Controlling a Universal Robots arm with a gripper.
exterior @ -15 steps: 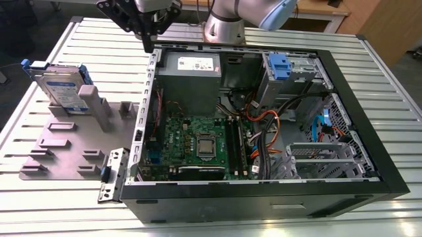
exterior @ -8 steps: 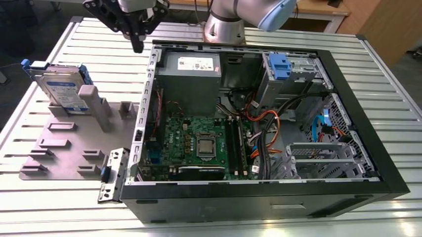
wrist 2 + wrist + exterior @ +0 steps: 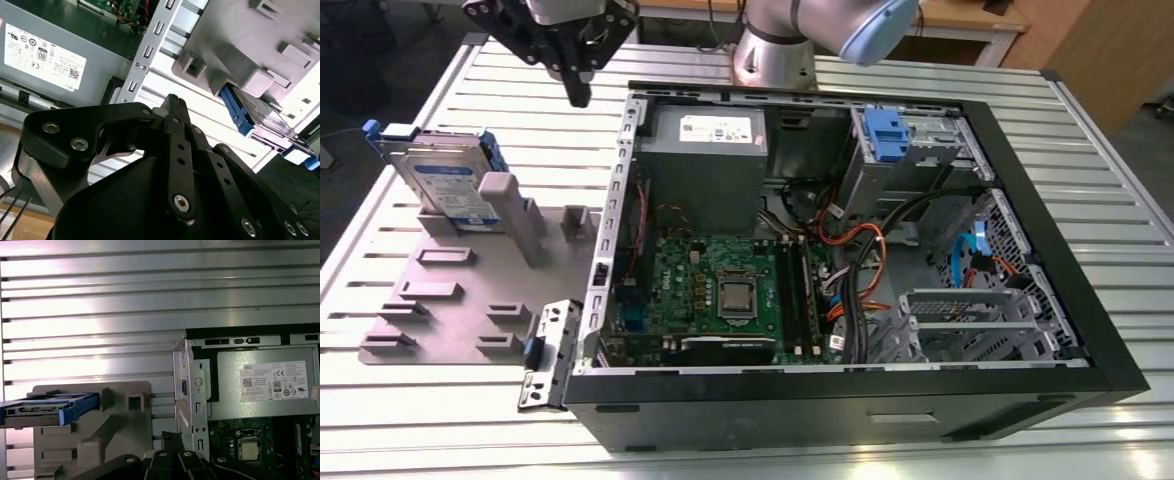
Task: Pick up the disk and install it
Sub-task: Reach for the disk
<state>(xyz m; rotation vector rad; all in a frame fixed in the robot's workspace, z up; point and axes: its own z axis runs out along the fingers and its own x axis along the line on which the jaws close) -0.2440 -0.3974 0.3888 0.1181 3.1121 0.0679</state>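
Exterior view: disk (image 3: 447,185) apart from jaws

Silvery metal disk (image 3: 444,182), blue plastic rails (image 3: 77,409)

Upper body of the tool (image 3: 576,97) cropped by the exterior view's top edge, likewise the arm (image 3: 787,40). Lower part of the disk (image 3: 447,175) sunk out of sight in the grey holder (image 3: 454,290) on the worktop (image 3: 440,420). In the first wrist view, one end of the disk (image 3: 50,407) cut off at the picture's edge; in the second wrist view, most of the disk (image 3: 252,117) masked by the holder (image 3: 235,40). Label print too small to read.
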